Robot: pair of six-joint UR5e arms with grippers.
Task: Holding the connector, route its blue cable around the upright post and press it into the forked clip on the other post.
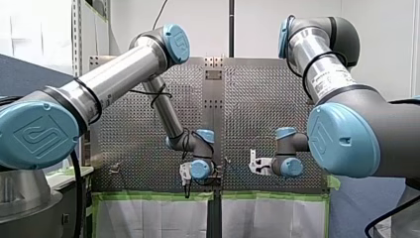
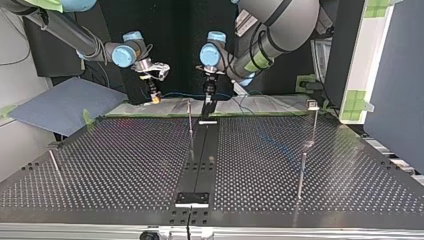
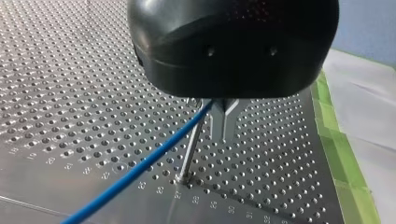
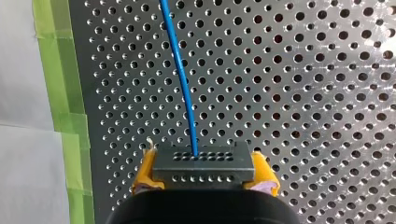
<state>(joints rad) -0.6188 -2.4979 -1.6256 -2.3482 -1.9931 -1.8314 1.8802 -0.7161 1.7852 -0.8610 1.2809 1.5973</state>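
Top view, left to right: found my right claw (image 2: 154,96) by the far edge of the desk (image 2: 125,160), yellow pads (image 4: 145,172) clamped on the connector (image 4: 203,164). Traced the blue cable (image 4: 184,88) rightward past the upright post (image 2: 190,117) to my left claw (image 2: 207,111), metal fingers (image 3: 224,123) pressed together, cable running in beside their root. Spotted the forked clip (image 2: 312,104) further right, well apart.

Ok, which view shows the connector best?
The right wrist view: the connector sits between my right end effector's yellow pads, blue cable leaving its face. The top view shows only a speck; the front and left wrist views don't show it.
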